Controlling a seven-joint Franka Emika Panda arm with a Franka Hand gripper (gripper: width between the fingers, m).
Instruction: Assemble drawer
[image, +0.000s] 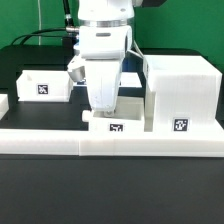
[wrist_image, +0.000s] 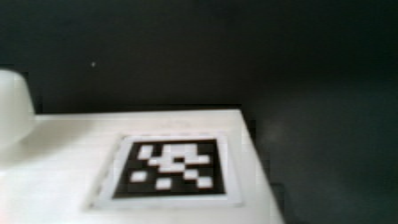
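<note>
The large cube-like housing stands at the exterior view's right, with a tag low on its front. One small shallow box lies just beside it, tag facing front. The second small box lies further back at the exterior view's left. My gripper points straight down over the back of the middle box, its fingertips at or inside the box's rim. The arm's white body hides the jaws. The wrist view shows a white drawer part with its tag close up on the black table; no fingertips are clear there.
The long low white border rail runs across the front of the black table. A small white piece sits at the exterior view's far left edge. A rounded white shape fills one edge of the wrist view; I cannot tell what it is.
</note>
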